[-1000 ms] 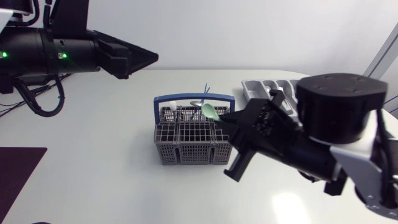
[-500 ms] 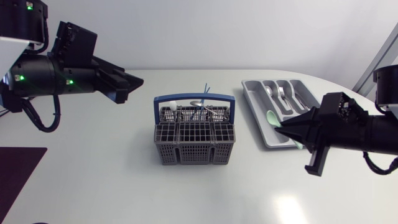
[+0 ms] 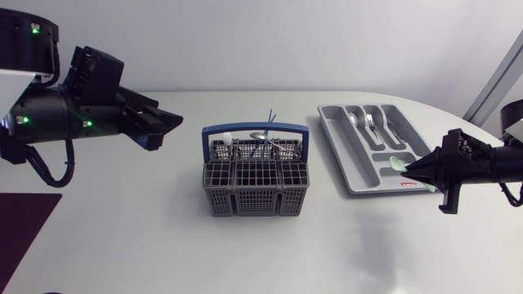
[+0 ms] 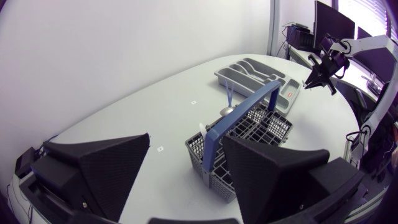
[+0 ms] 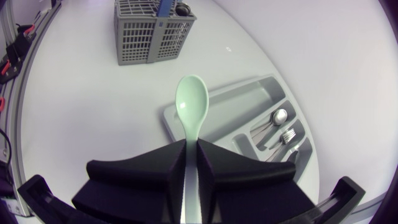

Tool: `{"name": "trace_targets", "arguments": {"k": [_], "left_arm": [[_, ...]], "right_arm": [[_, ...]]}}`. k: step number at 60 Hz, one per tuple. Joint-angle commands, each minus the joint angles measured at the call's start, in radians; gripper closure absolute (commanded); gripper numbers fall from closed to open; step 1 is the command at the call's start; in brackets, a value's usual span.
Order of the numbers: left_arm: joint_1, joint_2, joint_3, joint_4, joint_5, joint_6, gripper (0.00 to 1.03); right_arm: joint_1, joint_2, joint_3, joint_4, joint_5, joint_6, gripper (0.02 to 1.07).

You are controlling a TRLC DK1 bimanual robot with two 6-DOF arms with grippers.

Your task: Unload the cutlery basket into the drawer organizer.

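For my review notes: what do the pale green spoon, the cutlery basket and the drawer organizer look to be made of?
Pale green spoon, held in the right end effector: likely plastic or silicone, since it is opaque, matte and evenly coloured.
Cutlery basket: moulded grey plastic, going by its thin lattice walls. The blue handle also looks plastic.
Drawer organizer: probably grey plastic, smooth with a soft sheen.

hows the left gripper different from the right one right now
The left gripper is open and empty; the right gripper is shut on a pale green spoon. The left gripper hangs off to one side of the cutlery basket, while the right gripper holds its spoon over the drawer organizer. Both are matte black with wedge-shaped fingers.
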Motion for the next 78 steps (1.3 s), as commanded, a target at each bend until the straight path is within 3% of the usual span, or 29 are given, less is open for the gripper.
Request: {"name": "trace_targets", "arguments": {"k": [1, 31, 63, 73, 78], "left_arm": [[0.002, -0.012, -0.024, 0.015, 0.001, 0.015, 0.05], [-0.014, 0.049, -0.024, 0.047, 0.001, 0.015, 0.05], [-0.026, 0.075, -0.023, 0.050, -0.009, 0.019, 0.05], [-0.021, 0.065, -0.029, 0.052, -0.009, 0.019, 0.05], [-0.020, 0.060, -0.031, 0.050, -0.009, 0.021, 0.05]], "right_arm": [[-0.016, 0.071, 0.057, -0.021, 0.011, -0.106, 1.01], [-0.007, 0.397, 0.324, -0.023, 0.243, -0.290, 1.01], [0.122, 0.473, 0.309, -0.010, 0.524, -0.373, 1.00], [0.122, 0.493, 0.315, 0.005, 0.535, -0.367, 0.66], [0.113, 0.474, 0.328, 0.013, 0.513, -0.342, 0.56]]}}
